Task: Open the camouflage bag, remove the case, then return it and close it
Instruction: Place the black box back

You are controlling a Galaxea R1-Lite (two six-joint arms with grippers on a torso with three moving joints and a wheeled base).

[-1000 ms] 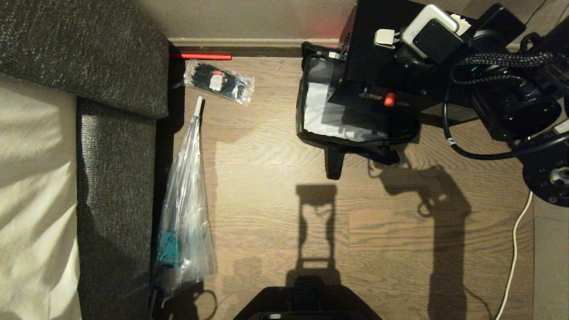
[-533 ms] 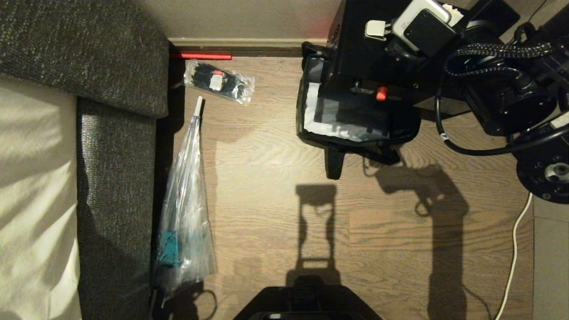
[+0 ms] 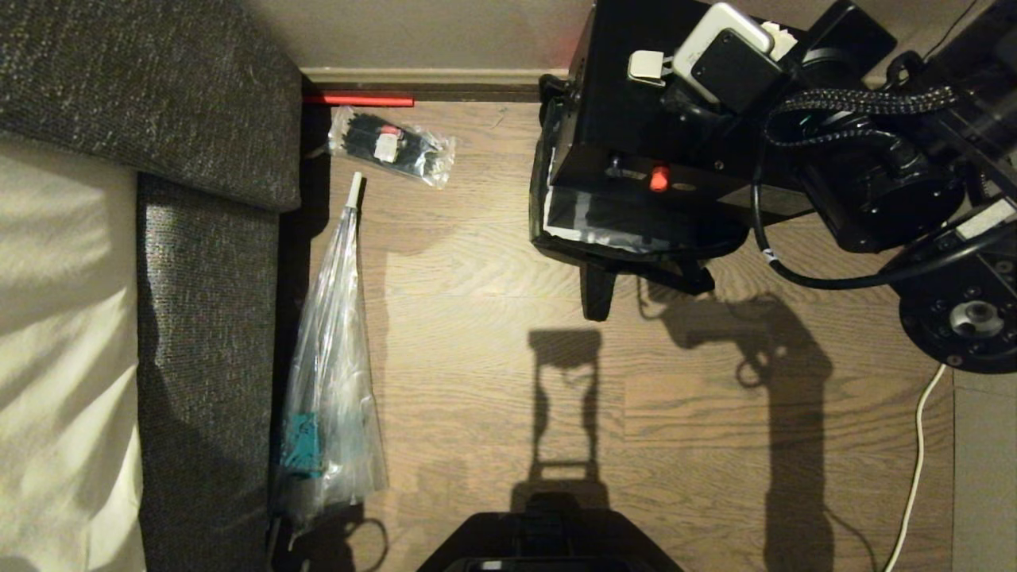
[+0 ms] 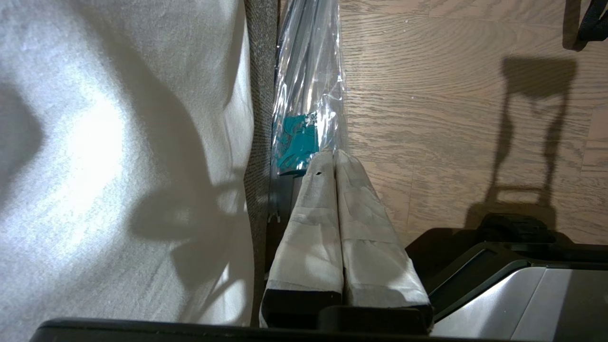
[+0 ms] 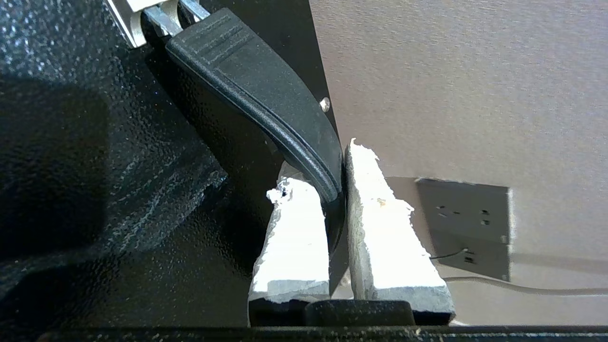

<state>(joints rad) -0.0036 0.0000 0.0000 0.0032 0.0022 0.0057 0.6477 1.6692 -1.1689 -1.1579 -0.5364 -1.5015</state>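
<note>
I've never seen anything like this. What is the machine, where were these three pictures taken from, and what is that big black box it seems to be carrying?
It is a wheeled robot with two arms, each ending in a two-fingered gripper. One picture looks down from a camera on its head; the other two come from cameras on its wrists, just behind the fingers.

In the head view, the right arm holds the case, a black rigid box, above the open camouflage bag on the wooden floor. The right wrist view shows how: the right gripper has its white padded fingers shut on the case's black handle.

The left gripper is shut and empty, parked low beside the sofa.

Also on the floor are a clear folded umbrella, a packet of black cable ties and a white cable.
</note>
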